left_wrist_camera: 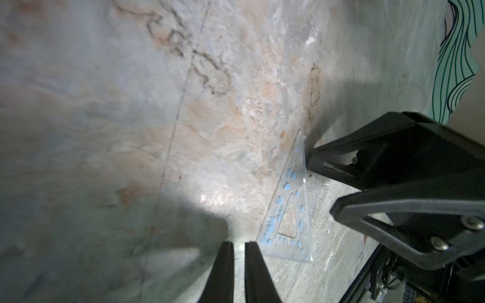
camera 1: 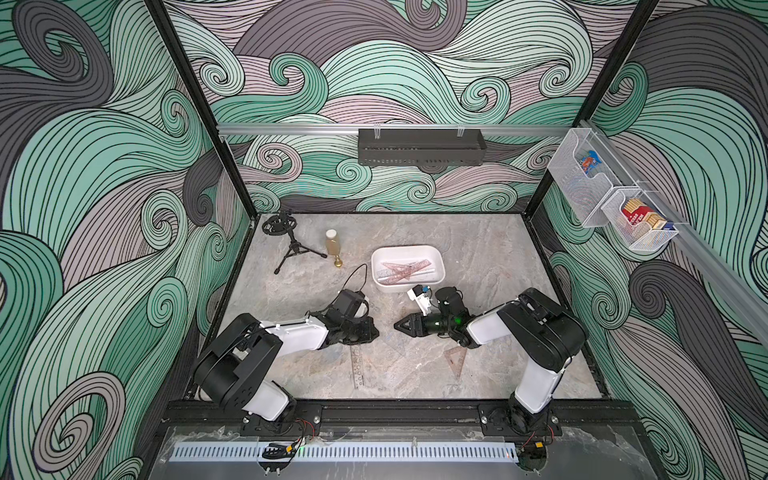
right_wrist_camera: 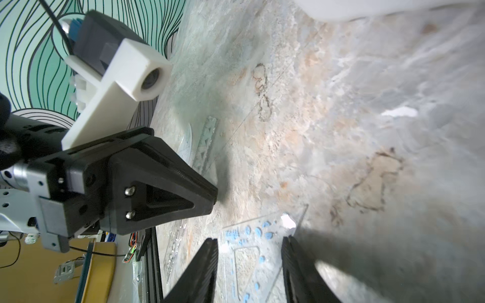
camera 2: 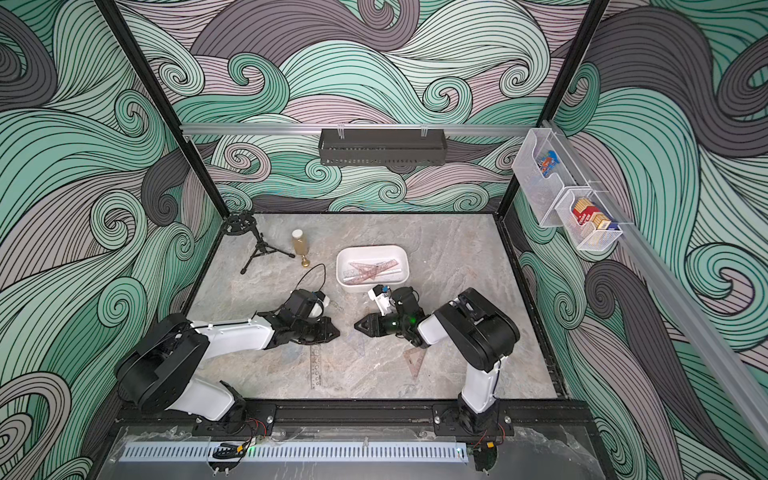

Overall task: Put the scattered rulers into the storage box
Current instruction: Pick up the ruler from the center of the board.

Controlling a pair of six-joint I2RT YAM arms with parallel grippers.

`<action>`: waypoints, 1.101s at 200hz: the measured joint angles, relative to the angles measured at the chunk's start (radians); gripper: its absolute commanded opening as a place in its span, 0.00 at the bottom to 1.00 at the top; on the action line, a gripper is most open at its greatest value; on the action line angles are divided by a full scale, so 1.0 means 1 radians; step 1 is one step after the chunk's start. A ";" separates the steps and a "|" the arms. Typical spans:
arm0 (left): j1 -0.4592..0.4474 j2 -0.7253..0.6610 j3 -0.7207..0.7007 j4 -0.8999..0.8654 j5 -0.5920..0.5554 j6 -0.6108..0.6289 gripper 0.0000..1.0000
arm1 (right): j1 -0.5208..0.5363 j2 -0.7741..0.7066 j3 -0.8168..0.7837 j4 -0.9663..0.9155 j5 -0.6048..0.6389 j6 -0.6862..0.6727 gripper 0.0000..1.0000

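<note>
Grey marbled bench (camera 1: 478, 249) within a wave-patterned enclosure (camera 1: 415, 83). Several pinkish transparent rulers (camera 1: 401, 270) are shown lying inside the shallow white plastic storage box (camera 1: 441, 266) at mid-bench. A clear triangular set square (right_wrist_camera: 246, 262), flat on the bench, is straddled by the right end effector (right_wrist_camera: 249, 238), its jaws held apart. The left end effector (left_wrist_camera: 238, 245) is seen just beside that square, with only a narrow gap between its jaws. A clear straight ruler (camera 1: 357, 368) and a pinkish triangular set square (camera 1: 456, 359) are seen flat nearer the arm bases.
</note>
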 measured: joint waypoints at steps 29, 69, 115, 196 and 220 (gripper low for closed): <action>0.010 -0.013 -0.008 -0.003 0.020 0.000 0.21 | -0.002 -0.047 -0.011 -0.051 0.002 -0.018 0.25; 0.010 -0.013 -0.008 0.004 0.066 0.001 0.24 | 0.007 -0.150 -0.032 -0.069 0.006 -0.051 0.13; 0.010 -0.011 -0.009 0.008 0.088 0.006 0.36 | 0.043 -0.100 -0.034 -0.064 0.011 -0.056 0.08; 0.010 0.034 -0.008 0.060 0.150 0.007 0.37 | 0.058 -0.050 -0.070 -0.044 0.011 -0.068 0.06; 0.010 0.044 -0.008 0.077 0.163 0.006 0.37 | 0.054 -0.046 -0.080 -0.019 0.011 -0.072 0.05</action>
